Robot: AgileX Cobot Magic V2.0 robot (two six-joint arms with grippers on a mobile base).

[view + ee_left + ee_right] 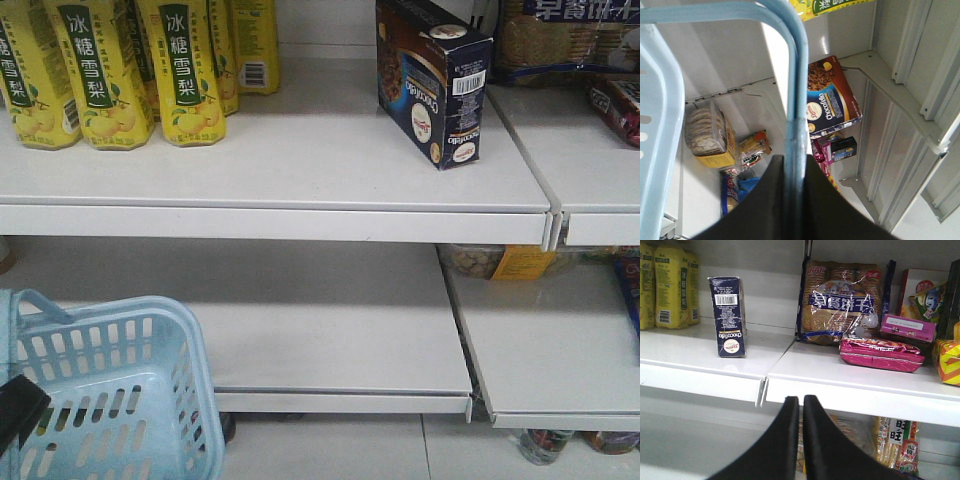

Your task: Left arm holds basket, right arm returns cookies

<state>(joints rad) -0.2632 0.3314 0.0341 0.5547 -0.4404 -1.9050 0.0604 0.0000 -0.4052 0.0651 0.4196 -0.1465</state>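
The dark navy cookies box [432, 85] stands upright on the upper shelf, near its right end. It also shows in the left wrist view [832, 97] and the right wrist view [728, 315]. The light blue basket [110, 390] hangs at the lower left, in front of the lower shelf. My left gripper [794, 157] is shut on the basket's hoop handle [797, 100]; a black part of it shows in the front view [15, 408]. My right gripper [801, 400] is shut and empty, below the shelf's front edge and to the right of the box. It is out of the front view.
Yellow drink cartons [110, 70] stand at the upper shelf's left. Blue biscuit packs [840, 302], a pink pack [880, 354] and snack boxes fill the right shelf section. The white shelf lip [270, 220] juts forward. Snacks lie on the lower right shelf [500, 262].
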